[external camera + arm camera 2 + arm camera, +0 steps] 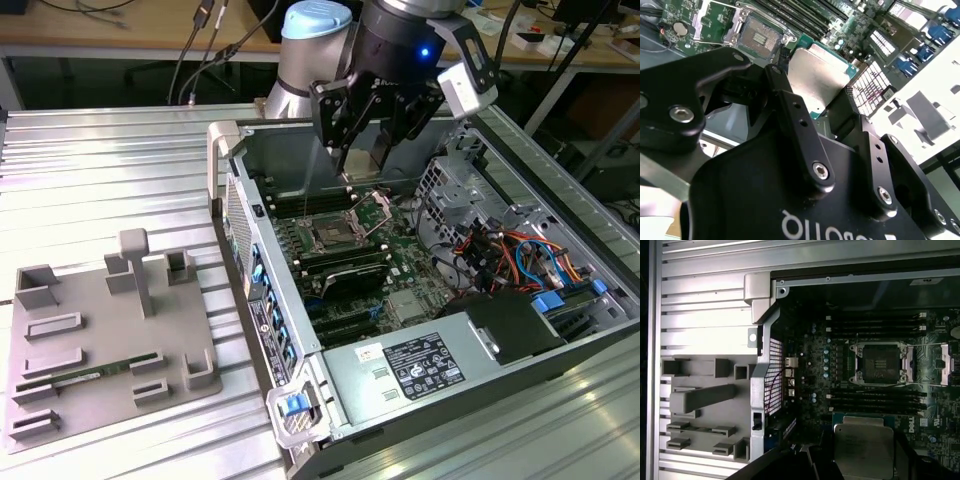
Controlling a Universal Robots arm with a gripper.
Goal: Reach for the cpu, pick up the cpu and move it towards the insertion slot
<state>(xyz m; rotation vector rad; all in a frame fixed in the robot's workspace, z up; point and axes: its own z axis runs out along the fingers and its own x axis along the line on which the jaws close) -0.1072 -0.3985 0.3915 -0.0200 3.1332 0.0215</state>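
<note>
Your arm [310, 50]: one unit, entering from the far side in the exterior view, with a pale blue cap on its grey joint and a black wrist section [400, 40] carrying a lit blue indicator. A white-and-grey camera block is mounted on the wrist toward the exterior view's right.

Your gripper [368, 152]: black, pointing downward, linkage bars splayed from the body. Its fingers [790, 107] are closed on the cpu [817, 80], one on each opposite edge; in the second wrist view you see the silvery chip clamped between them, held clear of the board beneath.
</note>
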